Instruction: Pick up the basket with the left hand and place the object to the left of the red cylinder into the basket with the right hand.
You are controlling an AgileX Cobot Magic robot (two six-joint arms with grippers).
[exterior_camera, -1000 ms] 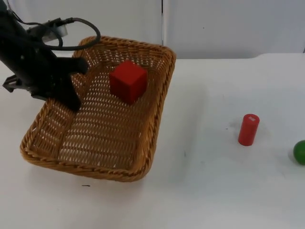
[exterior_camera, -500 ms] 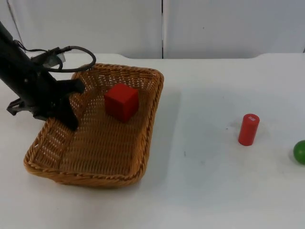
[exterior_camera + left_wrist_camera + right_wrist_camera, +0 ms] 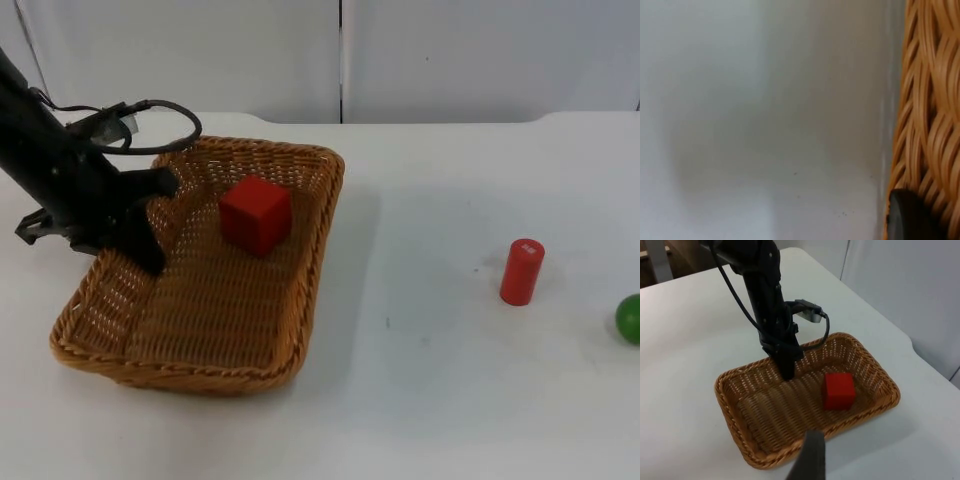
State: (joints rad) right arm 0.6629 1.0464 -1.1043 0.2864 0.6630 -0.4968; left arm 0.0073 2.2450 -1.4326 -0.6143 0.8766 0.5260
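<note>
green object (image 3: 629, 318) cut off by the top view's edge, shape can't be told; left gripper (image 3: 150, 256) fingertips hidden behind basket (image 3: 300, 300) wall, grip state unreadable; right gripper (image 3: 809, 460) shows one finger, cropped.

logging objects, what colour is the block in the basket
Red. The block lies inside the wicker basket; the top view shows it best.

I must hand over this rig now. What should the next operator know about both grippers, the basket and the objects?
Left gripper: shut on the basket at its left rim.
Right gripper: waits above the table, looking down on the basket.
Red cube: inside the basket, in its far half.
Red cylinder: upright on the table, with a green ball to its right.
Done: cube is in the basket.
Left: apparently nothing but releasing the basket.
</note>
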